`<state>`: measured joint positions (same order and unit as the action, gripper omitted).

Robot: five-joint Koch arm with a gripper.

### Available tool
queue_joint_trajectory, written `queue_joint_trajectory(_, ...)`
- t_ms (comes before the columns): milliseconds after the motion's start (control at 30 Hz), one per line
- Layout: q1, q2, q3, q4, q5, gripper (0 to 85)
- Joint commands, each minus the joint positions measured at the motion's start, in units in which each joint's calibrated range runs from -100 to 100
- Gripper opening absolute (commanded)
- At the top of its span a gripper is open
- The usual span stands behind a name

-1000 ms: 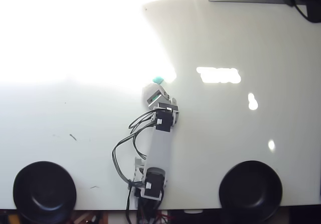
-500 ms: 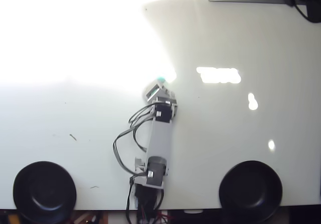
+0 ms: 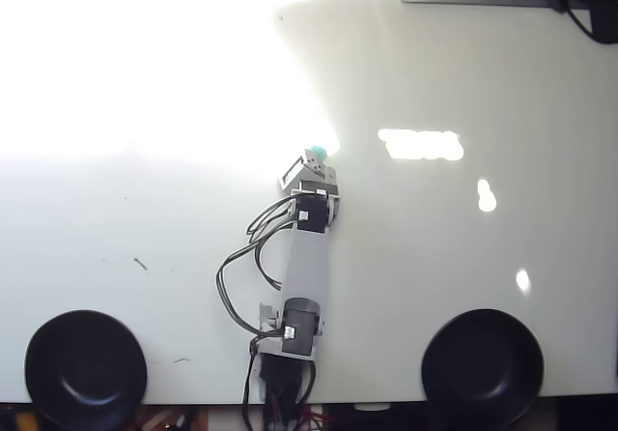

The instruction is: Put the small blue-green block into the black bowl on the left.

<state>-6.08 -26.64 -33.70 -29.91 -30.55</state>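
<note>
At frame centre, gripper over small blue-green block; jaw state unclear. Lower left: black bowl.

block mid-table at gripper | bowl lower left | twin bowl lower right

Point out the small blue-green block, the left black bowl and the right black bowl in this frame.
small blue-green block (image 3: 316, 152): overhead view, on its visible teal top.
left black bowl (image 3: 85, 368): overhead view, on its inner floor.
right black bowl (image 3: 482, 365): overhead view, on its inner floor.
</note>
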Motion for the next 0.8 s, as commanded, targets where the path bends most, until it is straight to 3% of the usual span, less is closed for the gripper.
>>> queue_joint_trajectory(0, 1.12, -2.98, 2.74, 1.49, 0.68, 3.4)
queue_joint_trajectory(367, 10.21, -18.73, 1.54, -0.21, 1.56, 3.4)
queue_joint_trajectory(767, 26.32, -37.58, -5.02, 3.84, 1.37, 3.2)
